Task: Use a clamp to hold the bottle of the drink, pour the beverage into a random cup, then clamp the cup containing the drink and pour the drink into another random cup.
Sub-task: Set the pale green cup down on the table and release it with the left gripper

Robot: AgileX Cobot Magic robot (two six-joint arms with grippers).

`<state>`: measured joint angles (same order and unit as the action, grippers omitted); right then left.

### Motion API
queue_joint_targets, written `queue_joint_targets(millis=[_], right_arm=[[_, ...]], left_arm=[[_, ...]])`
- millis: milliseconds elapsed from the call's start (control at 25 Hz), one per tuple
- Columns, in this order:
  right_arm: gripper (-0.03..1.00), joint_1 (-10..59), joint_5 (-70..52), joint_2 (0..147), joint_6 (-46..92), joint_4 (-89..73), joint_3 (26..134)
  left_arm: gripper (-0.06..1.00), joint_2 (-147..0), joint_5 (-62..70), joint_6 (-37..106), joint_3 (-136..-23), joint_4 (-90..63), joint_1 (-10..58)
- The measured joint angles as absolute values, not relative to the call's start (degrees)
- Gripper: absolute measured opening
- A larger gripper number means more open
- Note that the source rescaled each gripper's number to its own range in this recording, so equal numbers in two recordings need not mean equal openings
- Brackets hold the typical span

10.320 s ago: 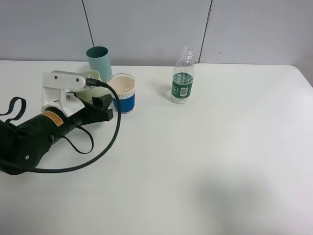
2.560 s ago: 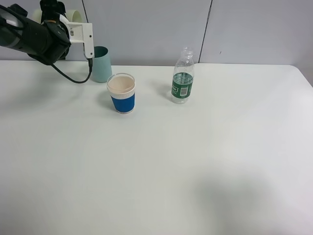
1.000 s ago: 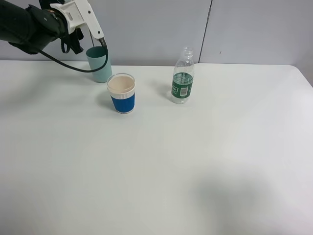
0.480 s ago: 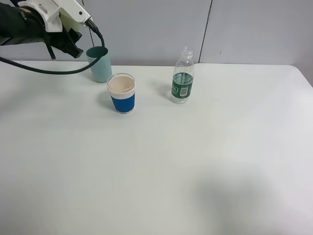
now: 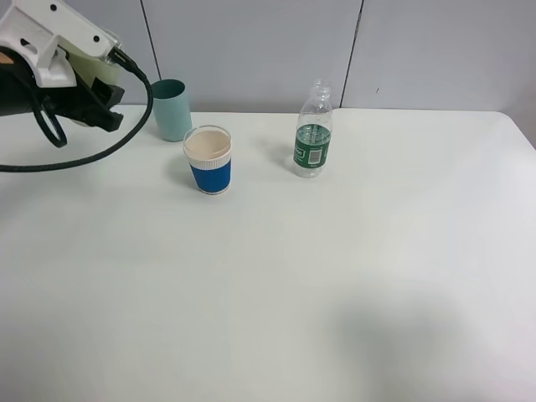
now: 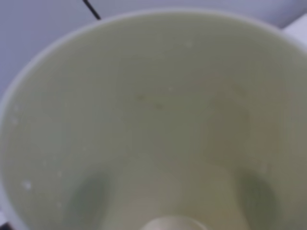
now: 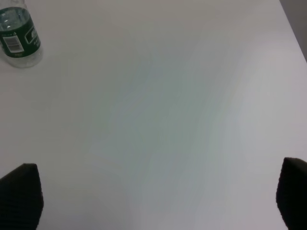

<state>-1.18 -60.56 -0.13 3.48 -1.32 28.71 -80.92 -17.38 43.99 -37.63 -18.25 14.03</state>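
The left clamp [image 5: 100, 96], its jaws closed on the pale yellow-green cup [image 6: 153, 124], holds it raised beside the teal cup [image 5: 172, 109] at the counter's [image 5: 335, 285] back left; the emptied-looking interior suggests both pours are done and only setting it down remains. The bottle [image 5: 313, 130] stands mid-back, a blue-banded cup [image 5: 208, 159] nearby. The right clamp's jaws gape wide over bare counter, leaving ample room.
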Motion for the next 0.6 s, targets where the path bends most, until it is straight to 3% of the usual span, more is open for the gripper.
queue_joint_targets(millis=[320, 600], right_arm=[[0.94, -1.18, -60.56, -0.13, 3.48, -1.32, 28.71], [0.94, -1.18, -60.56, -0.13, 3.48, -1.32, 28.71]], left_arm=[[0.04, -74.13, -20.02, 6.57, -30.03, 7.77, 14.03], [0.04, -72.91, -30.47, -10.61, -23.60, 23.33, 14.03]])
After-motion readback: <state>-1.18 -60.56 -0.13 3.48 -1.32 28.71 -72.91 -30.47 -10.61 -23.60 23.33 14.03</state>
